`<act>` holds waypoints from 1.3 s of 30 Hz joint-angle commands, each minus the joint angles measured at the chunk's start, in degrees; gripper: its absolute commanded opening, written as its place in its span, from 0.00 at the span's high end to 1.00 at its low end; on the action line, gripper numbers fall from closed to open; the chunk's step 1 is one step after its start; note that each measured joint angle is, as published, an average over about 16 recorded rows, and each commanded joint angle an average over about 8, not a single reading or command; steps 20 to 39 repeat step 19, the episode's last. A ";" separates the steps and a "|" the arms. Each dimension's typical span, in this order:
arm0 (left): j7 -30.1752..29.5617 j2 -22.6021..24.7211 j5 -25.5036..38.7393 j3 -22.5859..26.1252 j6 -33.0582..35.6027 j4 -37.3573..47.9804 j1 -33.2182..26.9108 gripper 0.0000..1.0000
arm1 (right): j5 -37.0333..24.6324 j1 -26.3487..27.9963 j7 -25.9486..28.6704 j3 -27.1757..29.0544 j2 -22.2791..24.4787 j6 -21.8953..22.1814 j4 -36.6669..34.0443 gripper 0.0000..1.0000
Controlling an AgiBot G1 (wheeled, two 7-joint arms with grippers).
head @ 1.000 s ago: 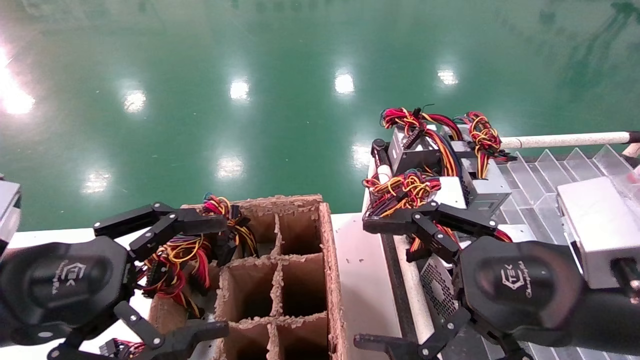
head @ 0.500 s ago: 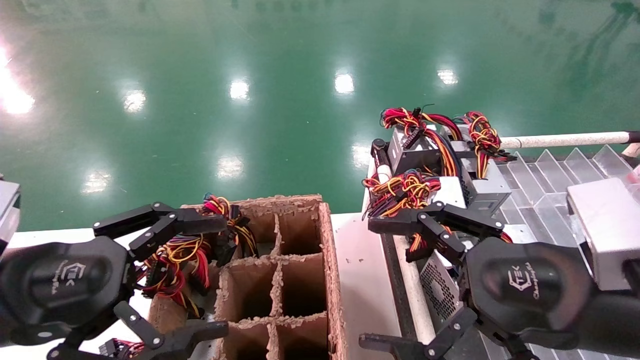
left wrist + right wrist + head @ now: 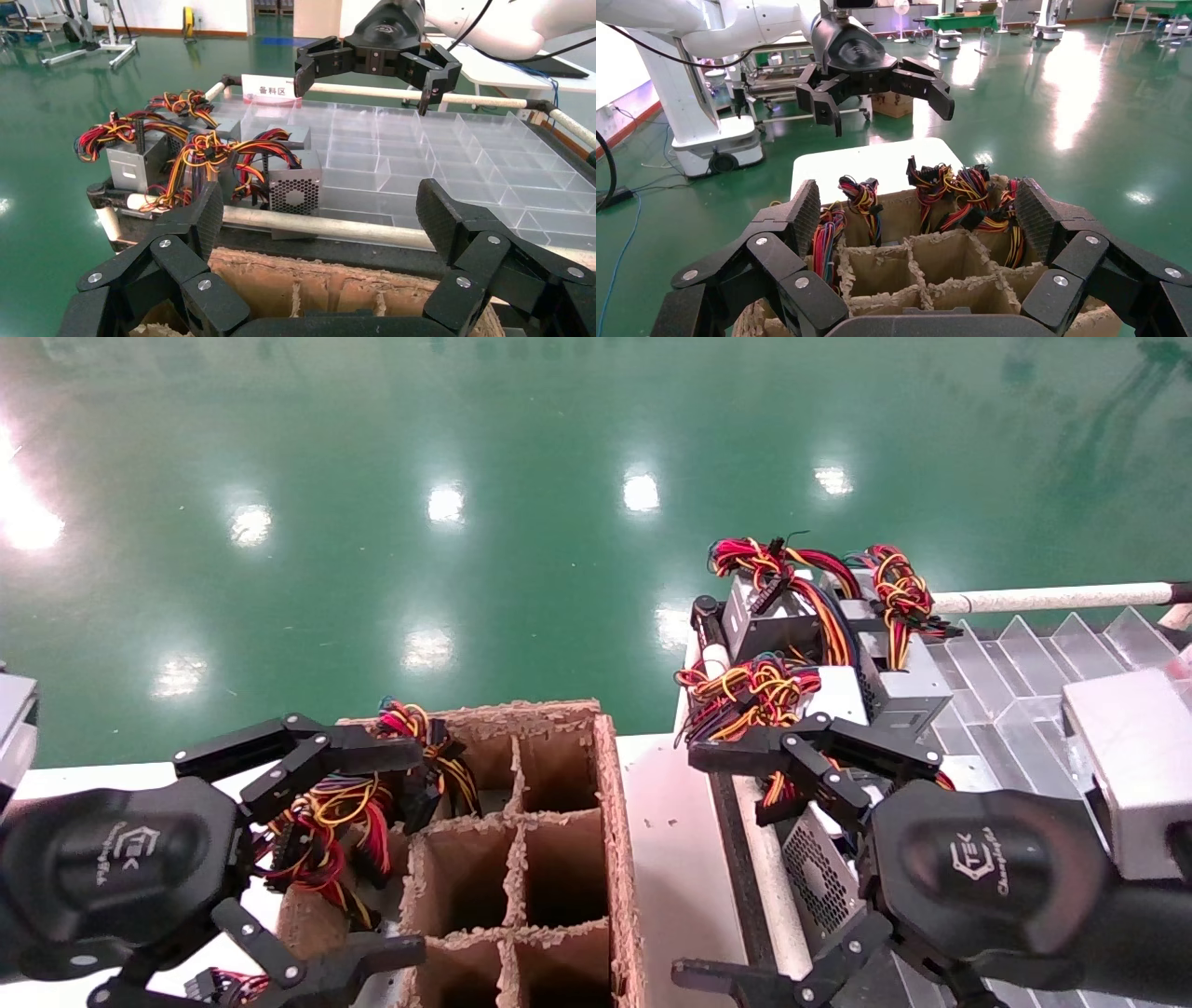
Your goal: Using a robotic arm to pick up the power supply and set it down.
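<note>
Landmark: a brown cardboard divider box (image 3: 521, 840) stood on the white table (image 3: 666, 859), its cells open upward; every place below is given from it.

Right gripper (image 3: 722, 868): hung to the right of the box, above the near edge of a clear compartment tray (image 3: 1006, 710). Its black fingers (image 3: 736, 754) were spread wide apart and clamped on nothing.

Left gripper (image 3: 396, 854): hung over the box's left side, fingers (image 3: 368, 756) also spread wide and holding nothing; in the right wrist view it showed beyond the box with both fingers splayed (image 3: 877, 88).

Power supply (image 3: 824, 873): a light silver box with a perforated mesh face, lying to the right of the box on the tray's near left corner, directly under the right gripper and between its open fingers. I could not tell whether either finger touched it. Its loose red, yellow and orange wires (image 3: 750, 696) lay on the side farther from the robot. The left wrist view showed the mesh face (image 3: 295, 193) turned toward the box.

Other supplies: two darker grey units (image 3: 773, 617) sat farther back on the tray, beyond the power supply.

Box contents: bundled coloured wires (image 3: 326, 822) stuck up from the box's left cells.

Floor: glossy green floor (image 3: 466, 523) lay beyond the box.
</note>
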 commanded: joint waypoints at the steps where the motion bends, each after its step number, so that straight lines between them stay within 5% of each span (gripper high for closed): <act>1: 0.00 0.00 0.00 0.00 0.00 0.00 0.00 0.00 | 0.04 -0.03 -0.01 0.01 0.02 0.01 0.00 0.00; 39: 0.00 0.00 0.00 0.00 0.00 0.00 0.00 0.00 | 0.13 -0.11 -0.06 0.05 0.08 0.06 0.00 0.00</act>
